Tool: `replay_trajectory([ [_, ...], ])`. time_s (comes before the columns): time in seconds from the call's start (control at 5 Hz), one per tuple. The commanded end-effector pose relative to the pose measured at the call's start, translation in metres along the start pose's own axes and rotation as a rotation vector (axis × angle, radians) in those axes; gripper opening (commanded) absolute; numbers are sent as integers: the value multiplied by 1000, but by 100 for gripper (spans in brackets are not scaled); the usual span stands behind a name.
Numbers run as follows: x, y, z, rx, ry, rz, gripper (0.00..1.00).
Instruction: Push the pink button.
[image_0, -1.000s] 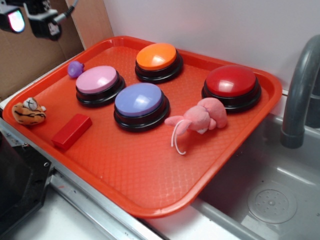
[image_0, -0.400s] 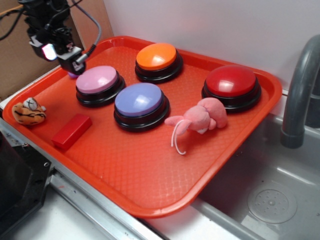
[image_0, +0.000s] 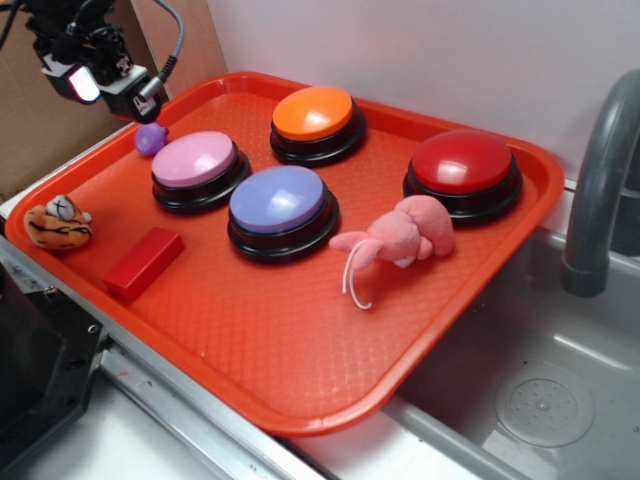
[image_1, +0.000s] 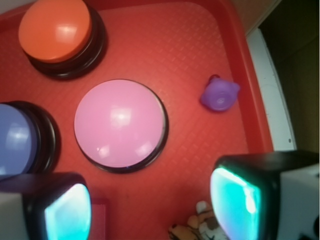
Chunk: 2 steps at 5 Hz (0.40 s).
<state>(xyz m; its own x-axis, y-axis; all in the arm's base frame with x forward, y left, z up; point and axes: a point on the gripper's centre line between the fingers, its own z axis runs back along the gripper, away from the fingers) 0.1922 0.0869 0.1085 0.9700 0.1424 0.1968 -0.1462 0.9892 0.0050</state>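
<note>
Pink button (image_0: 195, 160) is what the task concerns, and it is found toward the far left of the orange tray (image_0: 300, 370), just left of the lavender-blue button (image_0: 280, 200) and nearer than the orange button (image_0: 313, 112). It is judged that the approach step is in hand: the gripper (image_0: 100, 80) is held high above the tray's far-left corner, off to the left of the pink dome and not touching it. In the wrist view the two lit fingertips (image_1: 235, 200) are seen set wide apart, with nothing between them. For the next move a shift to the right is called for, so that the pink dome is centred beneath the tool, and then a straight descent onto its top (the small purple toy (image_0: 150, 137) sits just beside the button and would best be avoided).

Counted from largest to smallest: one tray is seen; four domed buttons are seen, the fourth being the red button (image_0: 462, 162) at the far right; one pink plush toy (image_0: 400, 238) is seen near the middle; one red block (image_0: 144, 262) and one striped tiger toy (image_0: 58, 222) are seen at the near left; and one purple toy is seen.
</note>
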Motion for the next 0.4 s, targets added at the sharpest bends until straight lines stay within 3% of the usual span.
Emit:
replay_trajectory([
  [0.0, 6, 1, 7, 3, -18, -2, 100],
  [0.2, 34, -14, -29, -1, 25, -107, 100],
])
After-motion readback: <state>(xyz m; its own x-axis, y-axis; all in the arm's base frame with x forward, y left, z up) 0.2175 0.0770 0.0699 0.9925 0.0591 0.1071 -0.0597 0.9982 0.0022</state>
